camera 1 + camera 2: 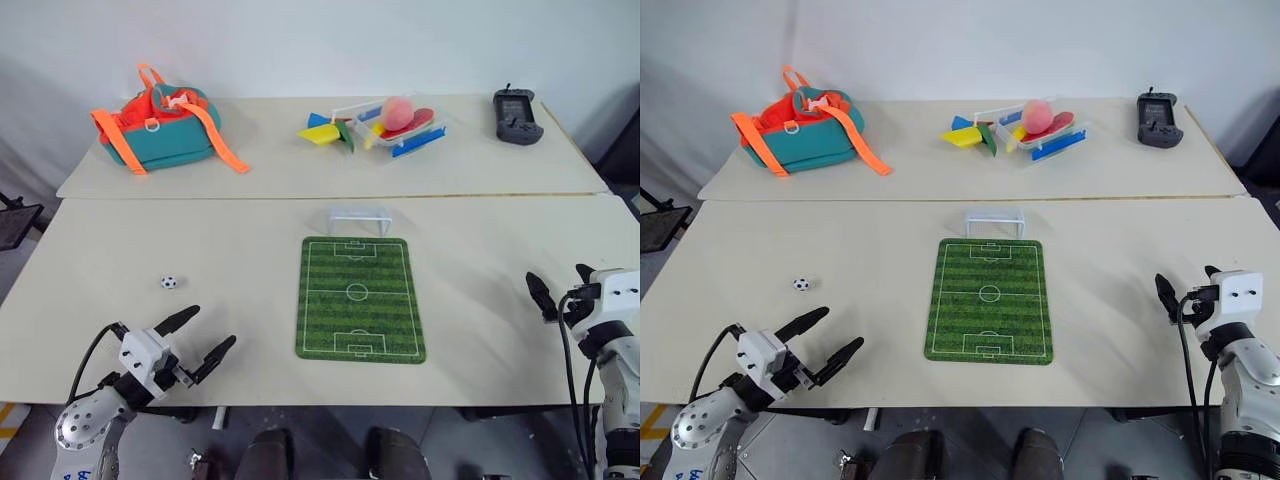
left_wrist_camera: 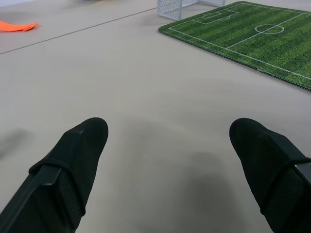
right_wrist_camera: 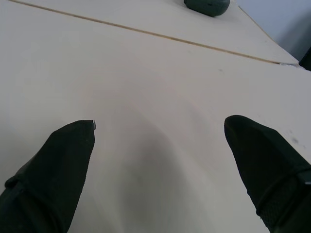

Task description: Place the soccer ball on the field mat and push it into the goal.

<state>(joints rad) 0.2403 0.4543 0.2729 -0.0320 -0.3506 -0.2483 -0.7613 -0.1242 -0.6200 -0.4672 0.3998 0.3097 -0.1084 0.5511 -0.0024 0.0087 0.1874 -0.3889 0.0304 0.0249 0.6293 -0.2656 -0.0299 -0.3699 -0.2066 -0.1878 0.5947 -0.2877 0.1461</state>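
soccer ball (image 1: 169, 282) sits on bare table, left of the field mat (image 1: 360, 298), well apart from it and not yet on it. goal (image 1: 359, 219) stands at the mat's far short edge, so the mat's long axis runs away from me straight to the goal. my left gripper (image 1: 207, 334) is the near one: ball lies just ahead of it and a bit to my left. fingers spread wide, nothing held. right gripper (image 1: 561, 288) is off past the mat's right side, also wide open and empty. My call: left arm takes the pick.
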